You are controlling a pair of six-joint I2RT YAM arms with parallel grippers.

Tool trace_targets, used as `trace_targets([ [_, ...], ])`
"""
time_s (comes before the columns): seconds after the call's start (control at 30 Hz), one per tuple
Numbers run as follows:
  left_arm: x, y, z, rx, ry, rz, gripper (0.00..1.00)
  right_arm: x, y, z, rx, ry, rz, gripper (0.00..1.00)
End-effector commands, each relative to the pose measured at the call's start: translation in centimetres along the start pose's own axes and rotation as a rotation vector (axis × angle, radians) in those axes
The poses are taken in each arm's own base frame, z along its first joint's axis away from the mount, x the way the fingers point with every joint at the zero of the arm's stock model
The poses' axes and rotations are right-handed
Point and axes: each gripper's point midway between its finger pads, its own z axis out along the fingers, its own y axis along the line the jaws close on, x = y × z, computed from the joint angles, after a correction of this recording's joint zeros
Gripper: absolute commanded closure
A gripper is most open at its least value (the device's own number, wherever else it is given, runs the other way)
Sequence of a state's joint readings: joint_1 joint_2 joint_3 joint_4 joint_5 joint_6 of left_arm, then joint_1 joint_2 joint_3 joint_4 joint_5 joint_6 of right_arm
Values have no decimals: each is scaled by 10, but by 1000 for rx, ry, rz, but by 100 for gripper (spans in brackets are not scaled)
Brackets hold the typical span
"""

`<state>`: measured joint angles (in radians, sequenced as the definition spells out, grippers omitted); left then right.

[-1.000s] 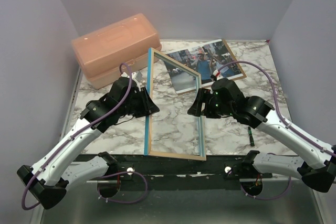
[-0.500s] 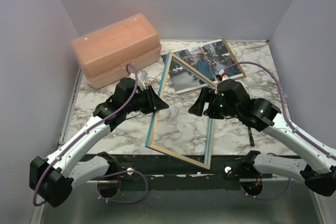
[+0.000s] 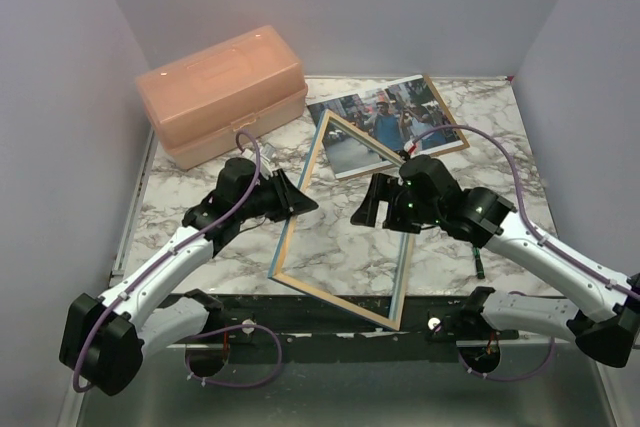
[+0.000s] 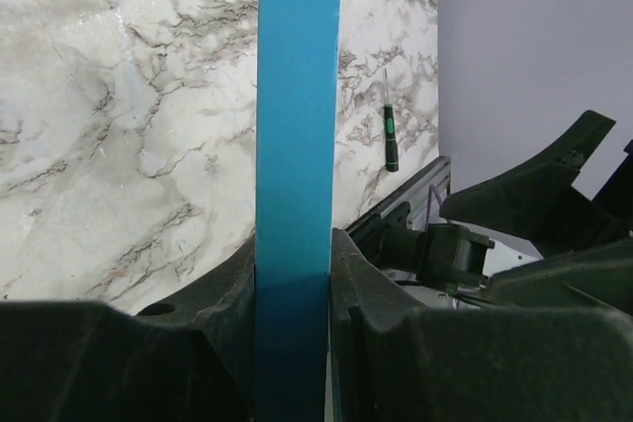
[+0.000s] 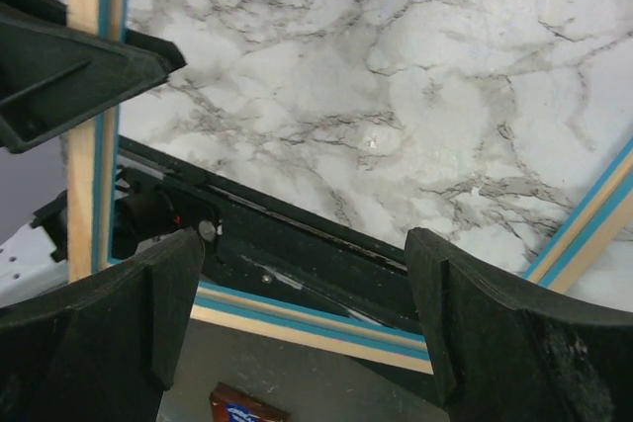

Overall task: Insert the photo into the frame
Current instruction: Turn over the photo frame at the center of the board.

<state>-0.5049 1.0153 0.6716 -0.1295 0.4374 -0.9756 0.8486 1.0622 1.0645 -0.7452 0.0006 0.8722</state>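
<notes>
1. Right tool (image 5: pixel 302 249) has opened and released the frame (image 4: pixel 297 145); its jaws are wide.
2. Left tool (image 3: pixel 293 197) pinches the frame's left rail, frame tilted.
3. Photo (image 3: pixel 385 122) lies flat, near the back centre of the tabletop (image 3: pixel 500 137).

The thin-railed rectangular wooden picture frame (image 3: pixel 335 299) is showing pale natural wood on one face and bright blue on the other. The large rectangular colour photo print (image 3: pixel 385 122) is displaying a man in a blue shirt amid a many-coloured street, and the flat brown backing board (image 3: pixel 447 112) is edging it in tan. Grey veins are running across the white marble-patterned surface (image 3: pixel 490 107). The translucent rectangular plastic box (image 3: pixel 222 92) is glowing peach. The black left claw (image 3: pixel 303 203) and black right claw (image 5: pixel 302 244) are contrasting with white arms and purple cables. The small slim screwdriver (image 4: pixel 392 135) is showing green and black.
</notes>
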Motion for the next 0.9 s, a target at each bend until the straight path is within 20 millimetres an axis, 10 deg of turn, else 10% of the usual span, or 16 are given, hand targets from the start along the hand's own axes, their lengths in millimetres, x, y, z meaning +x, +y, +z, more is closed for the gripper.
trace_targets([
  [0.0,-4,17,-1,-49,-49,-4,100,6,-38,16,167,-5,8,10],
  [0.47,9,87,-10,-305,-64,4,100,49,-163,48,520,53,143,21],
  [0.87,19,103,-9,-348,-17,25,100,77,-180,82,399,129,236,50],
])
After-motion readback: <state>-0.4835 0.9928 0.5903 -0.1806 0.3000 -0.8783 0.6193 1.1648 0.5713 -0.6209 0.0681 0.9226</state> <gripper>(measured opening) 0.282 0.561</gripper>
